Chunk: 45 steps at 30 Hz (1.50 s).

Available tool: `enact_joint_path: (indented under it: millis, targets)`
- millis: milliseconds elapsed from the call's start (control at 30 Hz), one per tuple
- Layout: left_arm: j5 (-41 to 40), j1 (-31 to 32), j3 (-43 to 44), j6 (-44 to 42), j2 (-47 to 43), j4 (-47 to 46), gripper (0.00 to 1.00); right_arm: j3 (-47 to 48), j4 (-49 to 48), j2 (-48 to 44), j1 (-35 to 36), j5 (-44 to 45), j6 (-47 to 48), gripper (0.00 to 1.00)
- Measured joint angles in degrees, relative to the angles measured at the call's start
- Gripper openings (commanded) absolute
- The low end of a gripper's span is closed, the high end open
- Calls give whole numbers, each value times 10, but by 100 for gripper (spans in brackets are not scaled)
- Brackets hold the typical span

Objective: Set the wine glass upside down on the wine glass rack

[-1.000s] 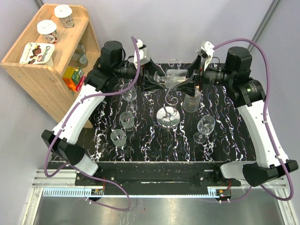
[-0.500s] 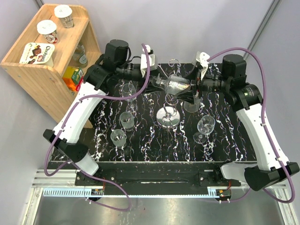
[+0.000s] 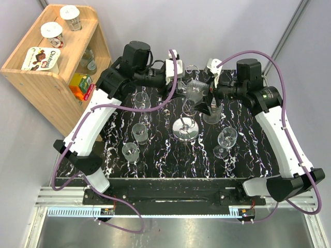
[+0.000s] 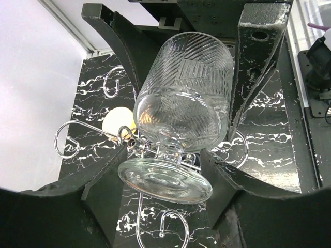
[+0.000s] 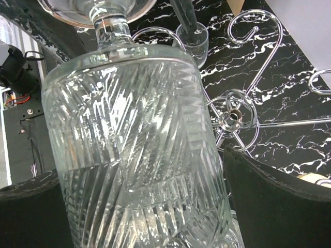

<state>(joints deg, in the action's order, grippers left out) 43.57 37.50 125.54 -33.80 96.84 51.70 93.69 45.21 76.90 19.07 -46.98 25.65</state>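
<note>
Left pincer (image 4: 164, 171) pinching glass (image 4: 181, 88) foot above rack (image 5: 231, 118); right pincer (image 5: 147, 201) spread round bowl. Carton (image 3: 41, 58) on shelf (image 3: 49, 90) reads Chobani.

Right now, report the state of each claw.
Left claw: shut on the foot of the wine glass.
Right claw: straddles the bowl; gripping or released cannot be told.

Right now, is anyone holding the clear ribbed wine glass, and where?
Yes. The left gripper holds the clear ribbed wine glass at its round foot; the right gripper flanks the bowl, grip unclear.
</note>
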Motion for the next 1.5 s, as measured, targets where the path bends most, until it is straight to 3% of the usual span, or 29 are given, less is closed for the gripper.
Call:
enact_joint_path:
  millis: [1000,1233,1367,1500]
  targets:
    - [-66,38,52,-110,15,88,0,92,134,42,33,60,91,99]
    - [-76,40,52,-117,19,103,0,93,145,49,42,70,103,91]
    - [-79,41,52,-119,19,103,0,93,145,49,43,73,106,99]
    - [-80,42,52,-123,19,104,0,93,144,47,43,81,108,99]
